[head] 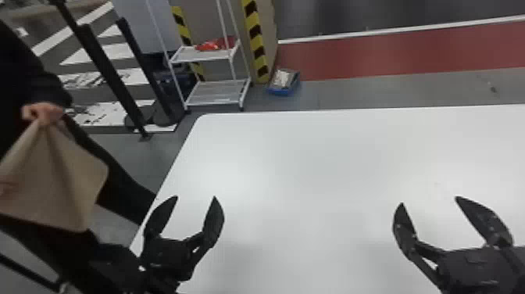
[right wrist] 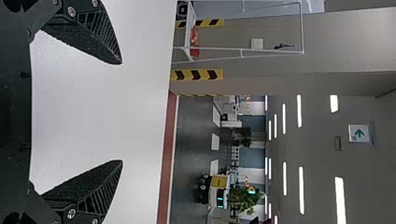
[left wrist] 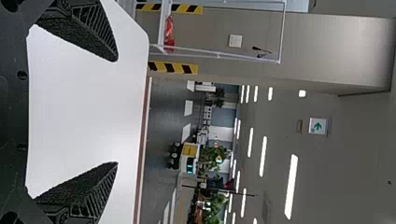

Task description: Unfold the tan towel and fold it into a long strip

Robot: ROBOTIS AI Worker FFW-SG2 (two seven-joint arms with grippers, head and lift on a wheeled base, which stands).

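Note:
A person's hand at the far left of the head view holds the tan towel (head: pixel 50 180), which hangs creased beside the table, off its left edge. My left gripper (head: pixel 196 197) is open over the table's left side, with nothing between its fingers. Farther right, my right gripper (head: pixel 429 200) also stands open and holds nothing. In the left wrist view the left gripper (left wrist: pixel 117 112) has its two fingers wide apart over white table surface. The right gripper (right wrist: pixel 122 112) looks the same in the right wrist view.
The white table (head: pixel 312 164) spreads beneath both grippers. Beyond its far edge stand a white wire shelf (head: pixel 216 92) and a blue box (head: pixel 284 82) on the floor. The person stands close to the table's left edge.

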